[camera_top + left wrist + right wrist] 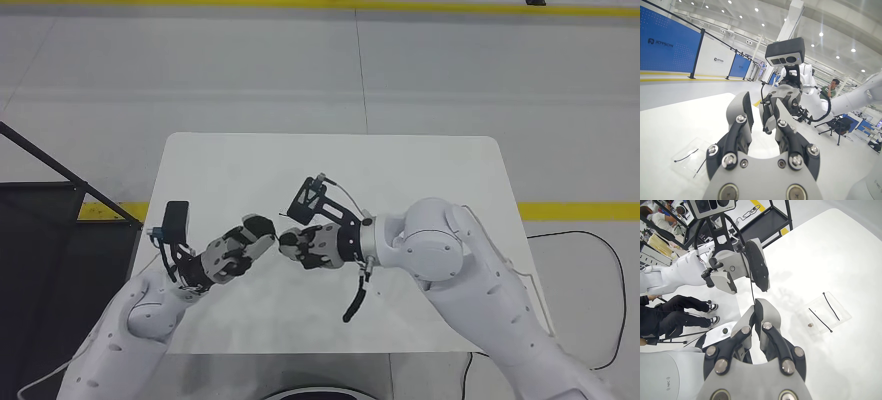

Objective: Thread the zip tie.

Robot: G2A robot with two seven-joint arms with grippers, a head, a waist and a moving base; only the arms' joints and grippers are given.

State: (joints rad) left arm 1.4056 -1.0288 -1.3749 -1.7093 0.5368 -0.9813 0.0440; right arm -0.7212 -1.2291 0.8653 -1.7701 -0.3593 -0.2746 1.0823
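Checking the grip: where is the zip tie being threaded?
In the right wrist view the zip tie is pinched in the shut right claw. Its strand passes between the fingers of the open left claw, above the white table.

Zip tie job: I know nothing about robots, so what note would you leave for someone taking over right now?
Right end effector: shut on a black zip tie, held above the table.
Left end effector: open around the tie's free length.
Two spare zip ties lie in a clear tray on the table.
Done: tie picked up.
To do: no loop shows, so threading remains.
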